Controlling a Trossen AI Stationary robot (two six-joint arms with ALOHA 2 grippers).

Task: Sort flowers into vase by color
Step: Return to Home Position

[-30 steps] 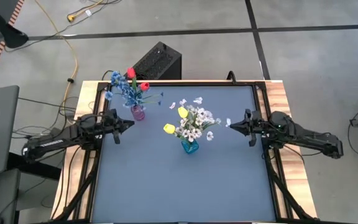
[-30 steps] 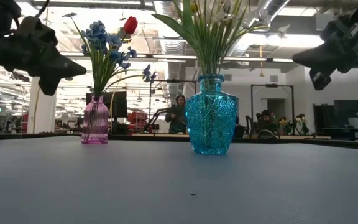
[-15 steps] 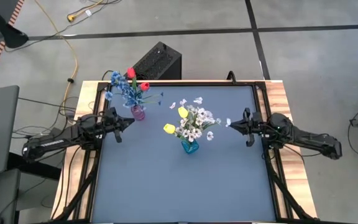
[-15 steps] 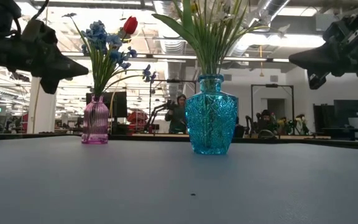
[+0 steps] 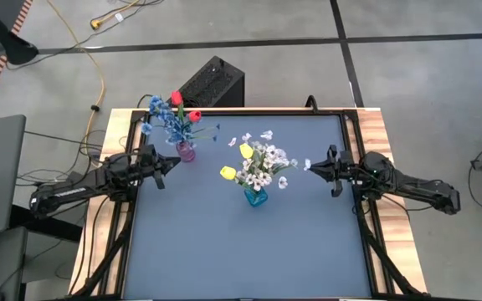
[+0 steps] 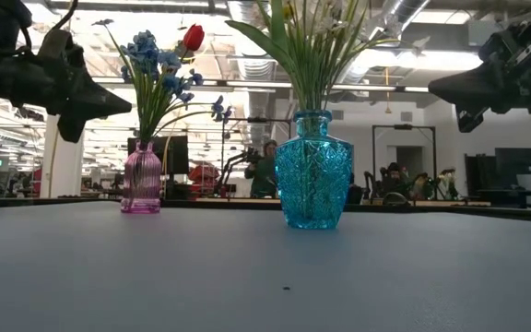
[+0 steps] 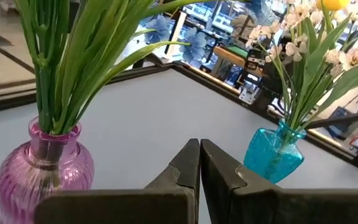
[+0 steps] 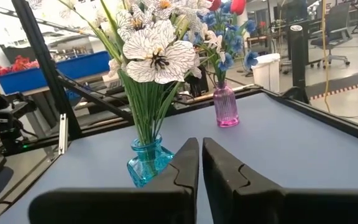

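Note:
A pink glass vase (image 5: 186,151) stands near the table's far left, holding blue sprigs (image 5: 171,122) and red tulips (image 5: 176,98). A teal cut-glass vase (image 5: 255,197) stands mid-table with white sprigs (image 5: 264,165) and yellow tulips (image 5: 246,150). My left gripper (image 5: 176,162) hovers shut above the table just left of the pink vase (image 7: 44,167). My right gripper (image 5: 310,165) hovers shut to the right of the teal vase (image 8: 150,162). Both are empty.
A black box (image 5: 212,82) sits on the floor beyond the table's far edge. The near half of the grey table top (image 5: 249,251) holds no objects. People and desks show in the room behind the table in the low view.
My left gripper has edged slightly toward the pink vase; my right gripper has edged toward the table's left. The vases and flowers stand as before.

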